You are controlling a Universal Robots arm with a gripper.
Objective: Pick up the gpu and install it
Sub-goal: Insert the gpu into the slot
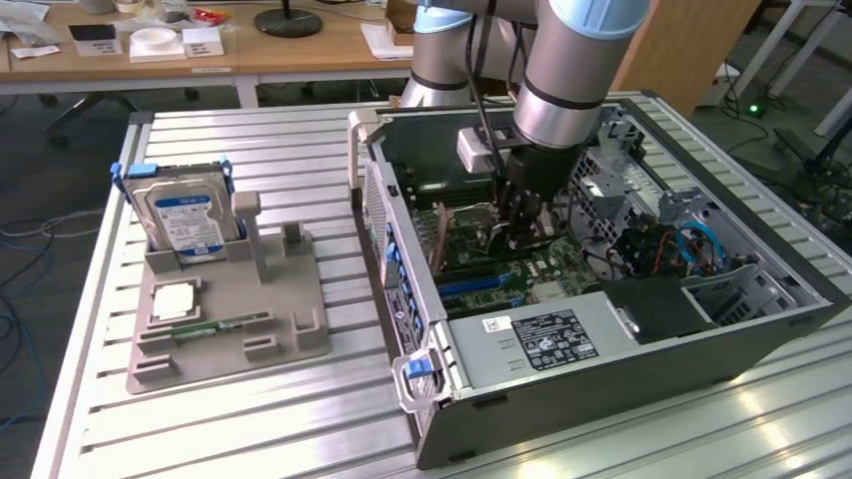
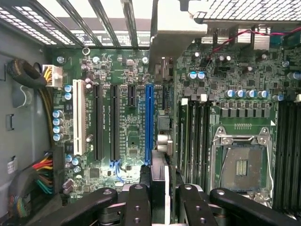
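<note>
One aluminium slatted table (image 1: pixel 266 419) carries everything; on it the open computer case (image 1: pixel 639 389) lies on its side, taking the exterior view from about two o'clock round to five; the robot arm (image 1: pixel 573 70) comes down from twelve o'clock into the open case; a grey fixture tray (image 1: pixel 226 349) sits at nine o'clock of the case, well apart from it, with the hard drive (image 1: pixel 187 225) standing on edge at its eleven o'clock corner and a narrow memory stick (image 1: pixel 219 326) lying flat nearer the middle

Inside the case the motherboard (image 2: pixel 134 146) faces the wrist camera, its empty processor socket (image 2: pixel 241 165) on one side and the row of expansion slots on the other; the gpu (image 2: pixel 162 122) is seen edge-on, hanging over the board with its silver bracket end toward the slotted rear wall of the case; the gripper (image 2: pixel 162 197) pinches it, one black finger (image 2: pixel 137 202) on each face of the card, the jaws closed only as far as the card's thickness allows

Picking up looks done and the installing step is in hand; the card runs parallel to the long blue slot (image 2: pixel 149 122) and just beside it; whether its lower edge touches the slot cannot be told; seating it, by my reading, calls for the connector edge to sit squarely over that slot, the bracket to meet the rear opening, and an even push straight toward the board with no tilt
</note>
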